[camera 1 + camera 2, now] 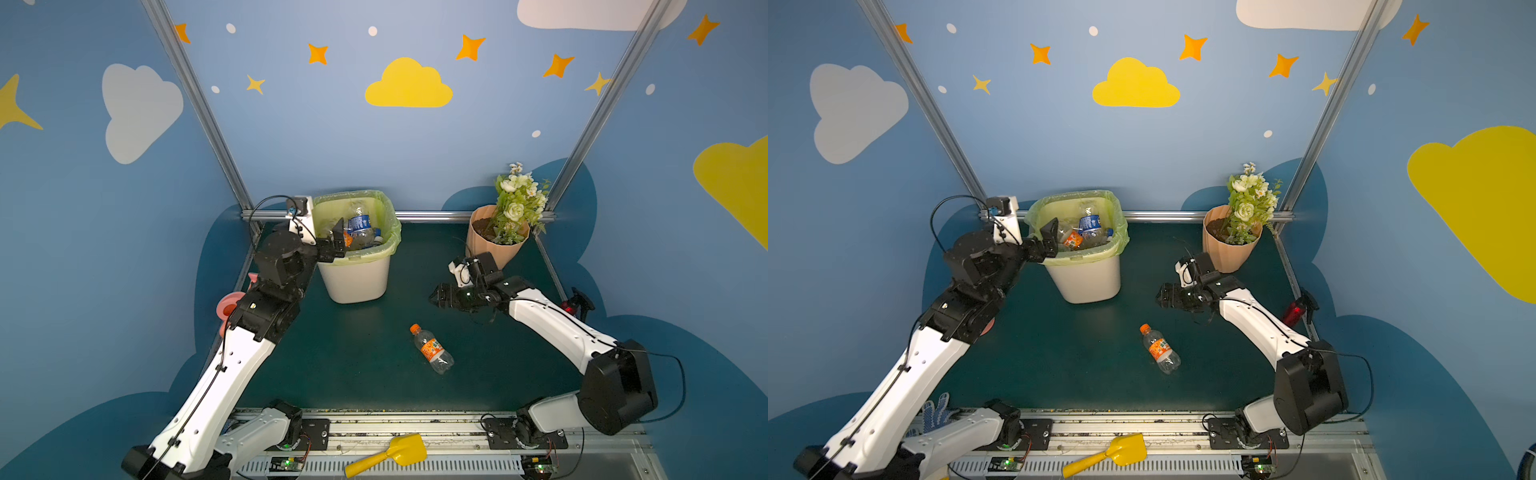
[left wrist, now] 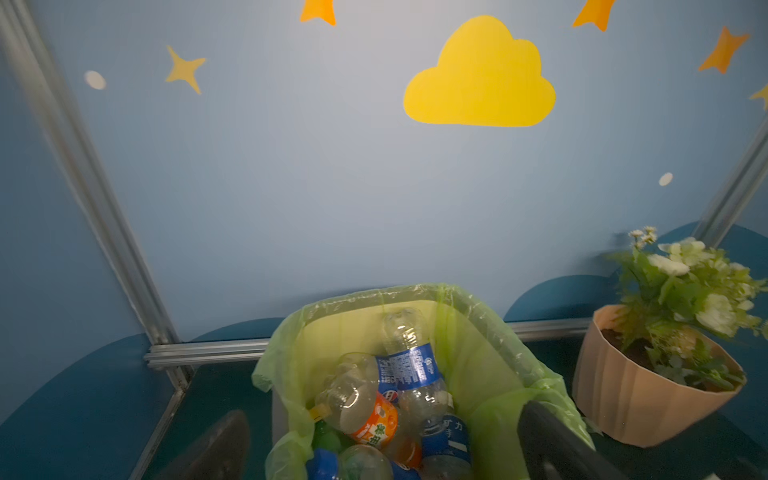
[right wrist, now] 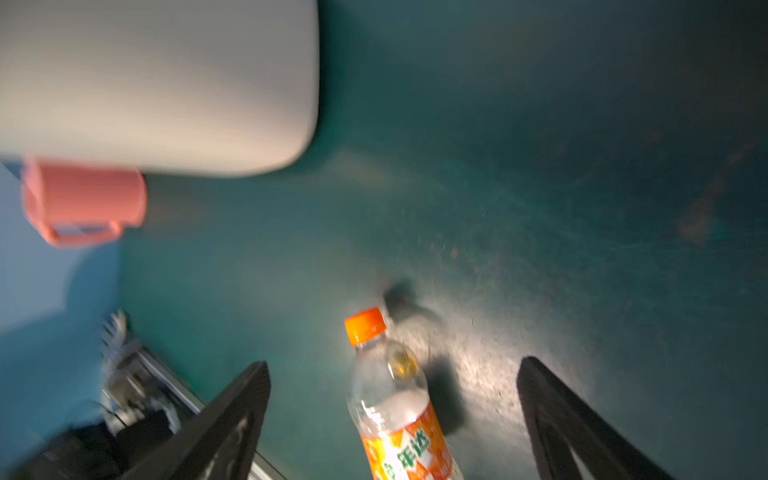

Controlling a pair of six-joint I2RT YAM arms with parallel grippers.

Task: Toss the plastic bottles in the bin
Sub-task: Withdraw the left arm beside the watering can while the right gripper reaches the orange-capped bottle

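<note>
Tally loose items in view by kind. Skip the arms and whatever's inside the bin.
Bottle on mat: 1
Bin: 1
Flower pot: 1
Pink watering can: 1
Red spray bottle: 1
Yellow scoop: 1
Glove: 1
Total: 7

1 loose btl (image 1: 431, 349), 1 bin (image 1: 357, 282), 1 flower pot (image 1: 482, 246), 1 scoop (image 1: 405, 451)

The dark green table (image 1: 332, 374) carries the bin (image 1: 356, 278), a flower pot (image 1: 484, 245) and one lying orange-capped bottle (image 1: 432, 350).
</note>
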